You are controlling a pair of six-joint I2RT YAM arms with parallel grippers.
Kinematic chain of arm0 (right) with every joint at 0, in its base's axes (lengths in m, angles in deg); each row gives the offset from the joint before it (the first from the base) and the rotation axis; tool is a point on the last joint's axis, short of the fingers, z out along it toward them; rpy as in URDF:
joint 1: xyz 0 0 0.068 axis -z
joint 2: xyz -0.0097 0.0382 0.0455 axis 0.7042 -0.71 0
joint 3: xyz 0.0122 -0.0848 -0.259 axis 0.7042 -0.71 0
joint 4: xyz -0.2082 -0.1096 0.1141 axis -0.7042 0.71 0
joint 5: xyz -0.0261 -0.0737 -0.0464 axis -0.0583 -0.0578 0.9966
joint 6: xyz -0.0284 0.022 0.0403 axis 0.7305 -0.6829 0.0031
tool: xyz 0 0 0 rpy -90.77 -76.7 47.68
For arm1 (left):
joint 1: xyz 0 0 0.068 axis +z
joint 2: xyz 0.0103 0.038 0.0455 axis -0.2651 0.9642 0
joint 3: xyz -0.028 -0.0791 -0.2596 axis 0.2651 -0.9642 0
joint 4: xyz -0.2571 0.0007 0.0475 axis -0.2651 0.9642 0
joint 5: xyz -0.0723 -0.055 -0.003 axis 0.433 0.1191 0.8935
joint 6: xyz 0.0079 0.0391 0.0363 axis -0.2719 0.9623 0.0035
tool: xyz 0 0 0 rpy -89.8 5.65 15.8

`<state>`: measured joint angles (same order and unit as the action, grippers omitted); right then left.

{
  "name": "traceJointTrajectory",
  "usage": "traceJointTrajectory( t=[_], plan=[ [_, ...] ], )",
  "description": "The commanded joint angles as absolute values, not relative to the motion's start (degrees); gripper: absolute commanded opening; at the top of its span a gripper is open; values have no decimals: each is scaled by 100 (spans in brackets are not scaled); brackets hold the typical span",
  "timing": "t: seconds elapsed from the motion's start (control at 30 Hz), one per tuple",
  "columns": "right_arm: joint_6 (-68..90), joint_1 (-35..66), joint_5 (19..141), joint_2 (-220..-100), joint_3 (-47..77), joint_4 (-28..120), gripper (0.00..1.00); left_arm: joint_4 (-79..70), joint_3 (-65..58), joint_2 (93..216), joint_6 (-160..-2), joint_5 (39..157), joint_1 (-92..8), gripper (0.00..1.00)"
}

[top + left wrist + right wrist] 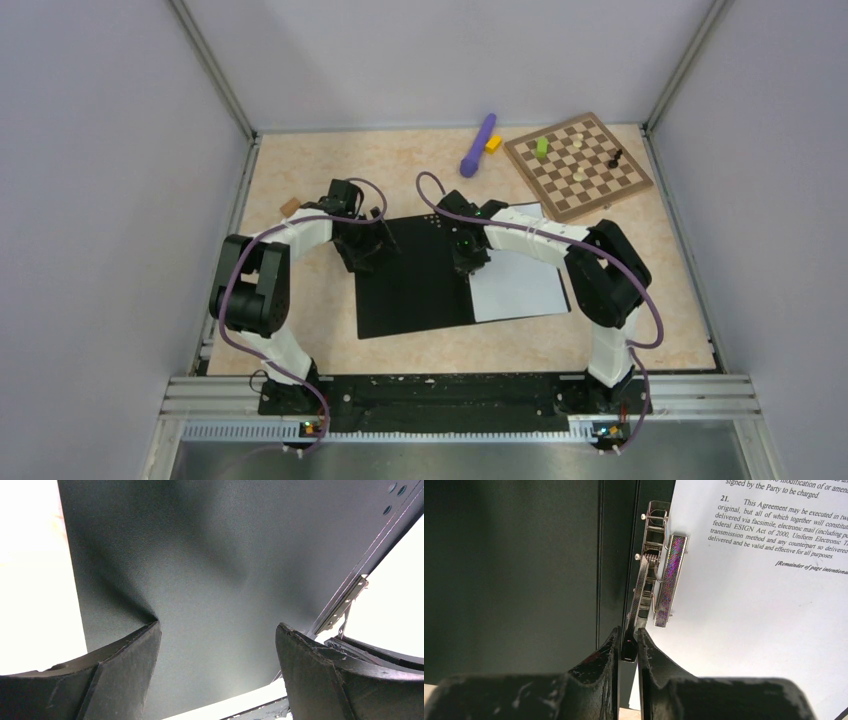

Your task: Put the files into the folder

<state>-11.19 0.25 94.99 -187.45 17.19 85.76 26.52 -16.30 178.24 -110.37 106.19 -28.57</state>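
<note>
Top external view: the folder (410, 280) lies open at frame centre on the table (320, 170), black inner face up. The files (520, 285) lie flat on its right half, printed side up, with their left edge at the spine. I cannot tell how many sheets there are.

Right wrist view: the right gripper (629, 641) is clenched on the clip lever (642, 587), a thin metal strip pinched between both fingertips at the spine. The clamp bar (669, 580) sits just right of the lever and overlaps the left edge of the top sheet. I cannot tell whether the bar presses the paper down. Printed text is legible at the upper right of the frame.

Left wrist view: the left gripper (217, 630) is released, fingers spread wide with nothing between them, above the bare black left face. The clip mechanism shows at the right of this frame.

Upper right of the top view: a chessboard (578, 165) with a few pieces on it, right next to the folder's upper right corner.
</note>
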Motion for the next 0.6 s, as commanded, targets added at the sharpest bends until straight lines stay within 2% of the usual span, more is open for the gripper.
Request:
traceJointTrajectory(
  t=[0.0,0.57],
  plan=[
    [-1134,-33,9766,-18635,2032,8321,13,2729,-1782,17917,-10913,10481,-2913,90],
    [-985,-30,10343,-18772,2968,8771,13,2737,-1768,17927,-10914,10475,-2926,89]
  ],
)
